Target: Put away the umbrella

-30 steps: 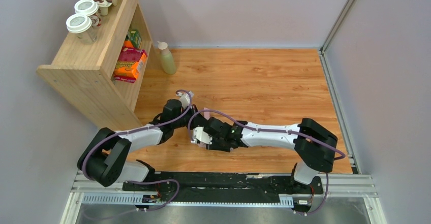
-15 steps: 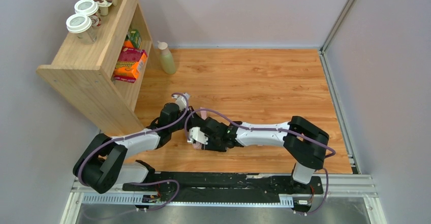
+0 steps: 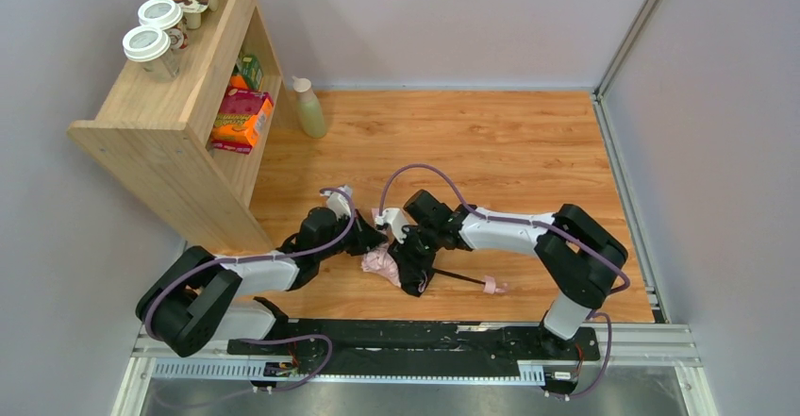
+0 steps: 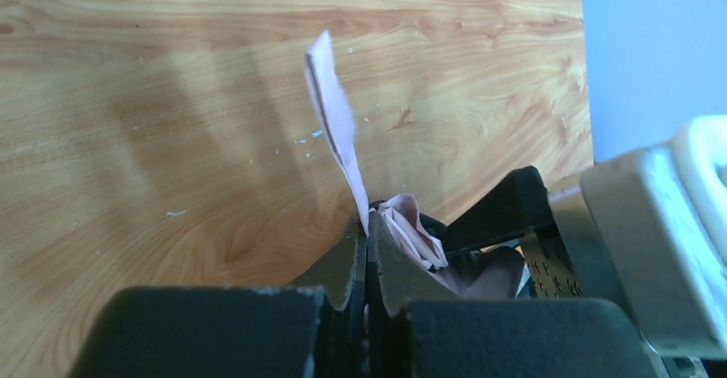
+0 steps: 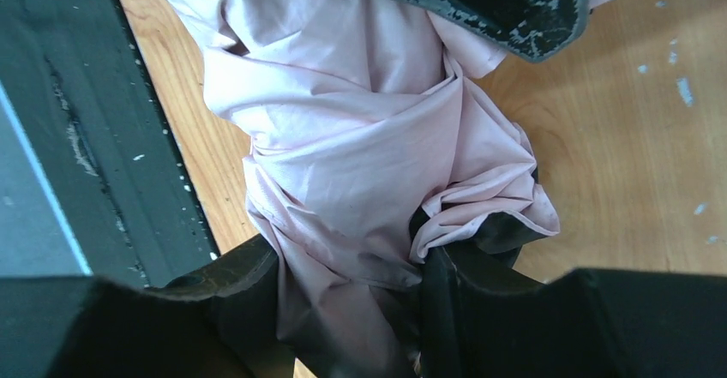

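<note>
The umbrella lies on the wooden floor near the front. Its bunched pale pink canopy [image 3: 380, 263] sits between the two grippers. Its thin black shaft [image 3: 460, 276] runs right to the small pink handle [image 3: 494, 287]. My left gripper [image 3: 371, 244] is shut on a thin pink flap of the fabric [image 4: 336, 129], which sticks up past its jaws [image 4: 367, 234]. My right gripper [image 3: 411, 273] points toward the near edge. In the right wrist view it [image 5: 351, 268] is closed around the bunched canopy [image 5: 369, 129]. The canopy's far side is hidden under the grippers.
A wooden shelf [image 3: 170, 124] stands at the back left with cups [image 3: 151, 48] on top and boxes [image 3: 242, 119] inside. A pale green bottle [image 3: 308, 108] stands beside it. Grey walls close the sides. The black mounting rail [image 3: 406, 336] runs along the near edge.
My right wrist has swung round toward the near edge with the canopy in it. The shaft and handle now show to its right. My left gripper has moved slightly nearer.
</note>
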### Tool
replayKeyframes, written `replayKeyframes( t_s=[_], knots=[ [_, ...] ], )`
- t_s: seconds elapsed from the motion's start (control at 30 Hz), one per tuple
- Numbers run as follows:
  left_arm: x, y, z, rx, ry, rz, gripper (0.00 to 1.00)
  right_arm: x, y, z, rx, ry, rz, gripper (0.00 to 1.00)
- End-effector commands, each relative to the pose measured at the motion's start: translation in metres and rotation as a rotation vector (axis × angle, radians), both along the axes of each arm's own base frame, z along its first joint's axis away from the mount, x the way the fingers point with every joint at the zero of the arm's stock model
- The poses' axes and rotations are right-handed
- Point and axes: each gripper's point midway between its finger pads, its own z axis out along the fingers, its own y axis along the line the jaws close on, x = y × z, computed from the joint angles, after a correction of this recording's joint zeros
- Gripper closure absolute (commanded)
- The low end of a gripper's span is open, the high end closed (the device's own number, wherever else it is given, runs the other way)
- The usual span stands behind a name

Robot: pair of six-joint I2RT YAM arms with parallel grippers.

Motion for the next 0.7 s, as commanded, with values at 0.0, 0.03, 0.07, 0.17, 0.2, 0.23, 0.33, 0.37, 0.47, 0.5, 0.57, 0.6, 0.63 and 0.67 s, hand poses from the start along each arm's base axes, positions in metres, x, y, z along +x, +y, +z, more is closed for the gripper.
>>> replayKeyframes(
  t_s=[0.0,0.03,0.07,0.17,0.2,0.23,0.33,0.37,0.47,0.5,0.57,0.6,0.63,0.67],
  knots=[
    [-0.017,-0.013,0.02,-0.072,-0.049,-0.104,1.0,0.007,-0.006,-0.009,-0.05,0.121,-0.115,1.0],
    [-0.018,-0.013,0.027,-0.082,-0.07,-0.109,1.0,0.009,-0.006,-0.006,-0.044,0.14,-0.126,1.0],
    [-0.019,-0.013,0.029,-0.08,-0.089,-0.119,1.0,0.01,-0.007,-0.006,-0.055,0.147,-0.143,1.0],
    [-0.027,-0.014,0.046,-0.101,-0.175,-0.167,1.0,0.016,-0.009,0.002,-0.046,0.26,-0.198,1.0],
    [-0.033,-0.017,0.05,-0.097,-0.21,-0.204,1.0,0.02,-0.009,0.004,-0.038,0.301,-0.22,1.0],
    [-0.037,-0.019,0.058,-0.102,-0.248,-0.229,1.0,0.022,-0.009,0.006,-0.032,0.346,-0.237,1.0],
    [-0.051,-0.026,0.064,-0.038,-0.305,-0.33,1.0,0.032,-0.01,0.014,-0.016,0.494,-0.287,1.0],
    [-0.058,-0.029,0.065,-0.029,-0.315,-0.361,1.0,0.037,-0.009,0.016,-0.006,0.532,-0.299,1.0],
    [-0.067,-0.033,0.062,0.035,-0.342,-0.431,1.0,0.052,-0.009,0.025,0.022,0.613,-0.325,1.0],
    [-0.071,-0.036,0.061,0.049,-0.347,-0.461,1.0,0.057,-0.009,0.027,0.03,0.617,-0.332,1.0],
    [-0.076,-0.039,0.056,0.123,-0.38,-0.51,1.0,0.072,-0.008,0.035,0.101,0.665,-0.367,1.0],
    [-0.072,-0.038,0.053,0.173,-0.393,-0.498,1.0,0.073,-0.007,0.034,0.115,0.685,-0.362,1.0],
    [-0.075,-0.041,0.055,0.198,-0.441,-0.524,1.0,0.073,-0.008,0.032,0.094,0.693,-0.351,1.0],
    [-0.072,-0.041,0.054,0.222,-0.462,-0.507,1.0,0.072,-0.007,0.029,0.086,0.712,-0.343,1.0]
  ],
)
